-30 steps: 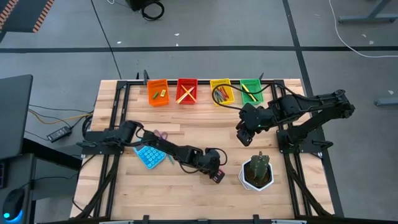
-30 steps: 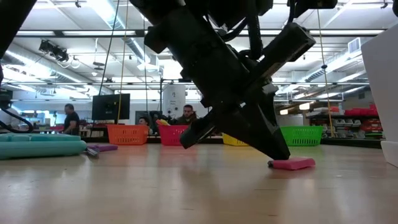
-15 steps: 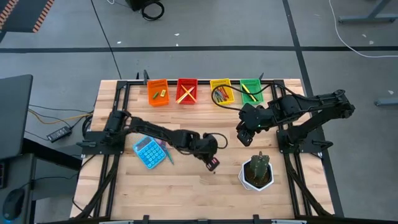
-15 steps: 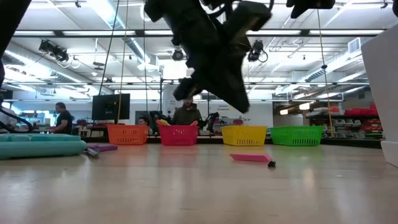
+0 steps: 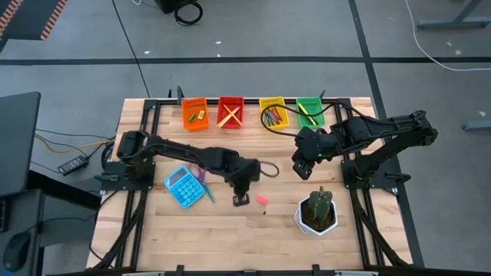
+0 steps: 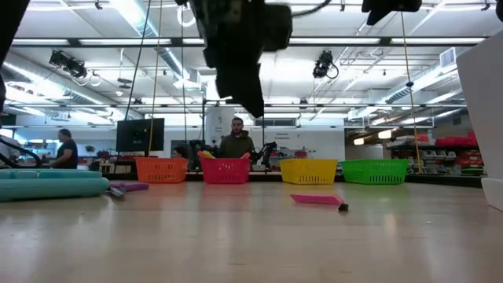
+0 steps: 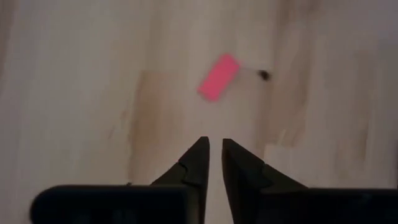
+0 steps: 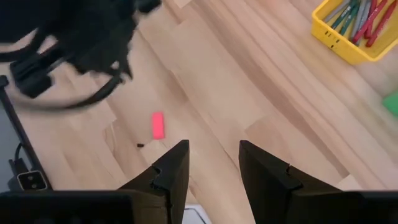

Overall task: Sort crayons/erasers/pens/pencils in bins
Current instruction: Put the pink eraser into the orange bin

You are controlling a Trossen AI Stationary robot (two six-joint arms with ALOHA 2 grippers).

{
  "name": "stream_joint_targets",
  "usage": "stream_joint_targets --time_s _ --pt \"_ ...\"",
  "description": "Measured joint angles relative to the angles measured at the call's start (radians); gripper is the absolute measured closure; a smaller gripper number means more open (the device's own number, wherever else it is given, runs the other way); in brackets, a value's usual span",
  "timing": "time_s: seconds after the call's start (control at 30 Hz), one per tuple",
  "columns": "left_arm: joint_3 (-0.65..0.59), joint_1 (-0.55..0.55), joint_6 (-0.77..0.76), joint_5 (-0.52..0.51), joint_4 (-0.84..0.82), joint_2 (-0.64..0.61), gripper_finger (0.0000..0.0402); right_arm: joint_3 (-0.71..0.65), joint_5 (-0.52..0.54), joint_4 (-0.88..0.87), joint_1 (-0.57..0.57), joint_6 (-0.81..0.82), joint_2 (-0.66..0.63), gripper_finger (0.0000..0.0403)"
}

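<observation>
While the pink eraser (image 7: 218, 76) lies flat (untouched), the left gripper (image 7: 212, 152) hovers nearby.

Left gripper (image 5: 241, 198) raised mid-table on an outstretched arm, fingers (image 7: 198, 163) slightly parted, empty. Right gripper (image 5: 300, 173) hovers right of centre, jaws apart, empty.

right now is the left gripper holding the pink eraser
No, the pink eraser lies flat on the bare table, clear of the left gripper, whose fingertips have nothing between them.
</observation>
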Motion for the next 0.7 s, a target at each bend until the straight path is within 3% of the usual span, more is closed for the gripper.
stream_joint_targets --time_s 0.13,0.3,0.53,0.7 --pt "0.0 -0.059 0.29 -0.012 0.089 0.008 0.0328 0.0 0.041 0.0 0.0 0.001 0.0 0.0258" --pt "-0.055 -0.125 0.604 -0.121 0.273 0.008 0.0279 0.0 0.056 -0.002 0.0 0.015 0.0 0.0258" --pt "-0.147 -0.089 0.64 -0.16 0.424 0.009 0.0181 0.0 0.056 -0.004 0.0 0.06 0.0 0.0258" --pt "-0.175 -0.05 0.653 -0.08 0.432 0.01 0.0146 0.0 0.065 -0.004 0.0 0.083 0.0 0.0258"
